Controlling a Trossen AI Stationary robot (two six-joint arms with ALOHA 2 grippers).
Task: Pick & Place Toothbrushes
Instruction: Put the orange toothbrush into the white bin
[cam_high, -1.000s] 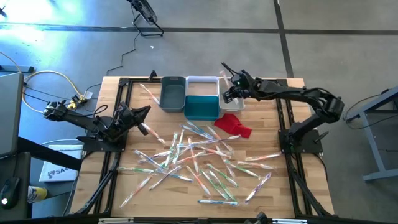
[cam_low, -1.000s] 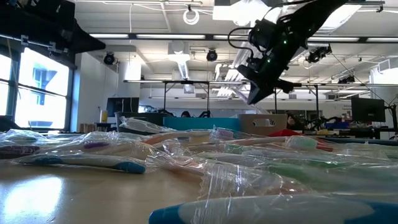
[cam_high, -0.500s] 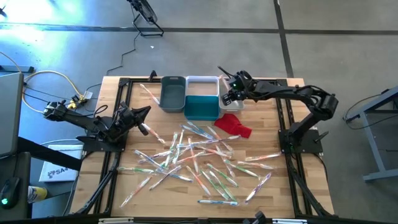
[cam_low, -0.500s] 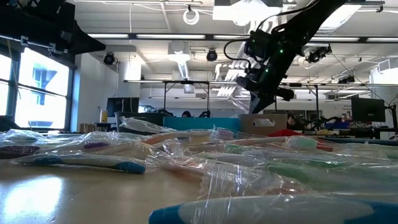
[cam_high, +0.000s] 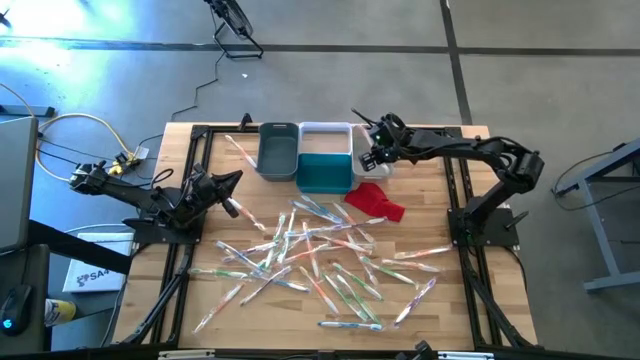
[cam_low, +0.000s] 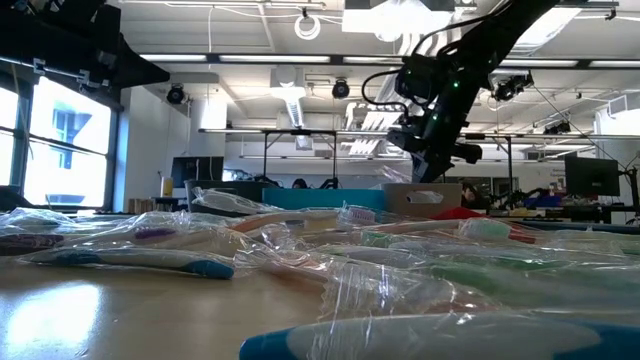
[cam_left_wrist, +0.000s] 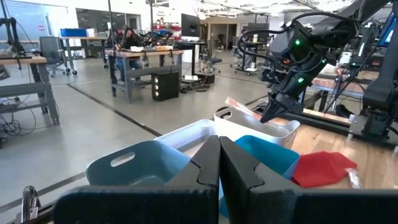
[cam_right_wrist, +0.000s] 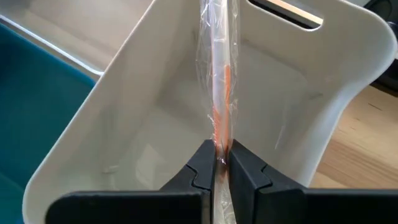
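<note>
Moved: right gripper (cam_right_wrist: 222, 163) has lowered toward white bin (cam_right_wrist: 323, 112).
Right: clamped on orange toothbrush (cam_right_wrist: 219, 93).
Left: left gripper (cam_left_wrist: 219, 163) clenched, empty.

My table (cam_high: 440, 300) is bare wood with a black frame along its edges. At its far side I see four bins touching in a cluster: a grey bin (cam_high: 278, 152), a teal bin (cam_high: 324, 173) beside it, a white bin (cam_high: 325, 134) behind the teal one, and another white bin to the right. A red cloth (cam_high: 376, 202) lies crumpled just beside the teal bin. Off the table's left corner, yellow cable (cam_high: 75, 122) loops across the grey floor.
</note>
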